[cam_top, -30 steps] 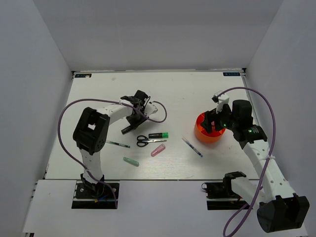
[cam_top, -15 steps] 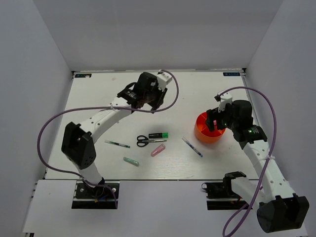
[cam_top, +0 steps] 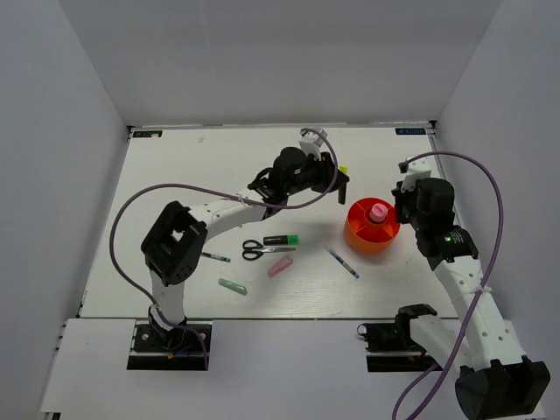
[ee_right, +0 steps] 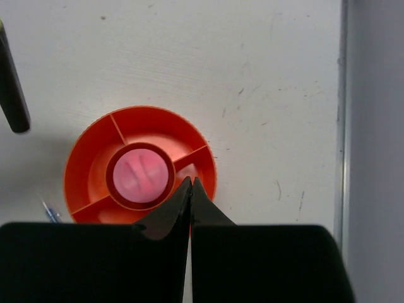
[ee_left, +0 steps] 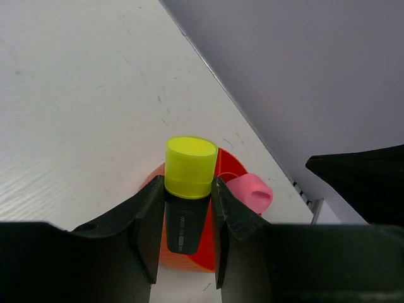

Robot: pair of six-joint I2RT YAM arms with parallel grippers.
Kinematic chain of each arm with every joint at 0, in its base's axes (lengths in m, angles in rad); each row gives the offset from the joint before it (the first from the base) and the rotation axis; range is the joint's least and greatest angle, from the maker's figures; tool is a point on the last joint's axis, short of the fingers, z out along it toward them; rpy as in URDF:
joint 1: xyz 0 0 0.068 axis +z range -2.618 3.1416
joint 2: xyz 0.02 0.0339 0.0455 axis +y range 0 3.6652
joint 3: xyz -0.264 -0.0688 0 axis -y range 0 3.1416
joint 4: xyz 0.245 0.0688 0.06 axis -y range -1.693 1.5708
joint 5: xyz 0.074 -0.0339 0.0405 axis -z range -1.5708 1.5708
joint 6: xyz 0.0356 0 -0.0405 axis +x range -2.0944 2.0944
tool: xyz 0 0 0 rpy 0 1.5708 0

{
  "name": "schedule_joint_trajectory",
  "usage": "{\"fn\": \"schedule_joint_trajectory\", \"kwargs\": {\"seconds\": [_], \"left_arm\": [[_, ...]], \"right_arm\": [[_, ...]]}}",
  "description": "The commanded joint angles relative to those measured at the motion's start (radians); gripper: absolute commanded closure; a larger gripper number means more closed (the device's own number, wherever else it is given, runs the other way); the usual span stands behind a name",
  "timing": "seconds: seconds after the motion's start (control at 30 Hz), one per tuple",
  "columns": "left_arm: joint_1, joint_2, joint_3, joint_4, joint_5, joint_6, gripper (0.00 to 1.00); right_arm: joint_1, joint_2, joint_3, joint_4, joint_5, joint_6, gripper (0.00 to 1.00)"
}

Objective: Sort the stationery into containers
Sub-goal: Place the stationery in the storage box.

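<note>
**A:** Starting from above: is any writing showing?

**B:** Small dark tags [cam_top: 149,134] are sitting at the far corners of the desk [cam_top: 175,175], but their print is too small to read. The left gripper [cam_top: 339,181] is hanging over the far middle of the desk, just left of the orange bowl [cam_top: 357,234], and is carrying a yellow-capped marker [cam_top: 345,188]. The bowl is sitting toward the right edge, with the pink-capped bottle [cam_top: 378,211] standing in its centre.

**A:** What else is lying there?

**B:** Mid-desk, the black-handled scissors [cam_top: 254,249] are lying just beside the green-capped marker [cam_top: 282,239]. The pink stick [cam_top: 280,266] and teal stick [cam_top: 232,286] are lying nearer the near edge. One thin pen [cam_top: 343,261] is lying near the bowl, and another pen [cam_top: 213,257] is lying toward the left edge.

**A:** What is the left wrist view showing?

**B:** The fingers [ee_left: 149,221] are clamping the marker's black barrel from both sides, and the glossy round yellow cap is sticking out past them. Pale lettering is running along the barrel, too fine to read. Behind it, the bowl's smooth orange plastic rim is showing.

**A:** And the right wrist view?

**B:** The right gripper [ee_right: 190,189] is hanging over the bowl's rim with its fingertips pressed together on nothing. Thin walls are dividing the round bowl into compartments around a central ring, and the bottle is filling that ring.
</note>
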Motion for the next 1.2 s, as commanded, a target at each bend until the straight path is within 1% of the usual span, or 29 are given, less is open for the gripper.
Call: {"fn": "schedule_joint_trajectory", "kwargs": {"seconds": [0.0, 0.17, 0.33, 0.57, 0.73, 1.03, 1.07, 1.13, 1.17], "left_arm": [[-0.04, 0.02, 0.057, 0.131, 0.011, -0.122, 1.0], [-0.072, 0.052, 0.062, 0.14, 0.018, -0.128, 1.0], [-0.075, 0.077, 0.059, 0.158, 0.037, -0.155, 1.0], [-0.081, 0.135, 0.077, 0.158, 0.038, -0.139, 1.0], [-0.078, 0.166, 0.093, 0.134, 0.04, -0.129, 1.0], [-0.078, 0.175, 0.088, 0.076, 0.029, -0.085, 1.0], [-0.078, 0.174, 0.088, 0.073, 0.028, -0.085, 0.96], [-0.081, 0.177, 0.084, 0.057, 0.031, -0.085, 0.84], [-0.08, 0.178, 0.083, 0.048, 0.029, -0.086, 0.68]], "right_arm": [[0.0, -0.023, 0.006, 0.071, 0.109, 0.015, 1.0], [0.004, -0.026, -0.002, 0.081, 0.123, 0.012, 1.0], [0.004, -0.029, -0.005, 0.081, 0.114, 0.015, 1.0], [0.003, -0.035, -0.01, 0.084, 0.102, 0.012, 1.0], [0.003, -0.037, -0.01, 0.087, 0.093, 0.013, 1.0], [0.003, -0.038, -0.016, 0.085, 0.085, 0.007, 1.0], [0.001, -0.037, -0.016, 0.087, 0.089, 0.009, 1.0], [0.003, -0.037, -0.019, 0.085, 0.082, 0.006, 0.94], [0.003, -0.04, -0.019, 0.087, 0.082, 0.006, 0.9]]}}
